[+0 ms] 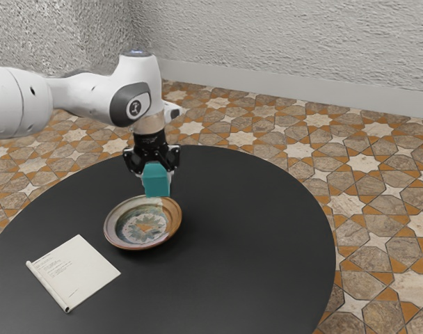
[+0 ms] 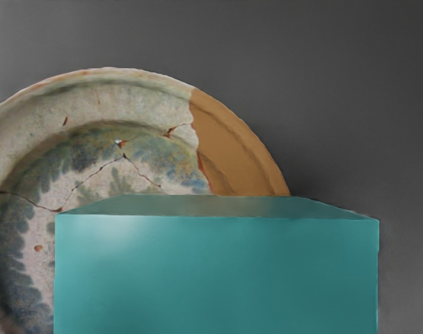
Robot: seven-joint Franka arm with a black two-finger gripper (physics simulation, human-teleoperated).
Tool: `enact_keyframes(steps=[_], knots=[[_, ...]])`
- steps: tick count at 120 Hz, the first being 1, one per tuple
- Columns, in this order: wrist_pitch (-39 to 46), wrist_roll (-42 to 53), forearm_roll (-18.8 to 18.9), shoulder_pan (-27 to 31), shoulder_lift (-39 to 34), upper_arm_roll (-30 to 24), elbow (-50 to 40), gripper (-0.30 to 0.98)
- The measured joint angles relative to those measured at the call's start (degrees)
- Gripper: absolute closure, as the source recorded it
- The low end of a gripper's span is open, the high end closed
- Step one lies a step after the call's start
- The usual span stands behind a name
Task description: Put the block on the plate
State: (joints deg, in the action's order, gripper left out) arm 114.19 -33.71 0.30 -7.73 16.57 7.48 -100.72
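Teal block (image 1: pixel 156 179) hung in the air near the rim of a patterned plate (image 1: pixel 113 235), held by the black gripper (image 1: pixel 156 184), its fingers parted just the block's width; white paper (image 1: pixel 76 273) lay on the round black table (image 1: pixel 260 243)

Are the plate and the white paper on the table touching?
Apart. The exterior view shows a strip of bare black table between the plate's rim and the nearest edge of the paper.

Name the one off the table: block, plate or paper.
The teal block: it hangs in the end effector; plate and paper lie on the table.
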Motion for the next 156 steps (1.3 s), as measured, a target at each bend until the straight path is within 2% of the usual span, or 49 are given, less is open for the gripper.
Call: enact_keyframes(steps=[20,67,82,102,133,156], knots=[[0.6,2.9,-2.2,0.5,-0.9,0.7,-5.7,0.32],[3.8,7.7,-5.0,0.7,2.0,0.6,-6.4,0.32],[4.3,9.2,-5.6,0.7,2.2,0.6,-6.4,0.19],[4.7,10.8,-5.8,0.6,2.2,0.6,-6.4,0.09],[4.6,12.6,-5.9,0.0,0.8,-0.2,-6.4,0.03],[3.0,13.5,-5.5,-0.5,-4.3,-3.2,-6.3,0.01]])
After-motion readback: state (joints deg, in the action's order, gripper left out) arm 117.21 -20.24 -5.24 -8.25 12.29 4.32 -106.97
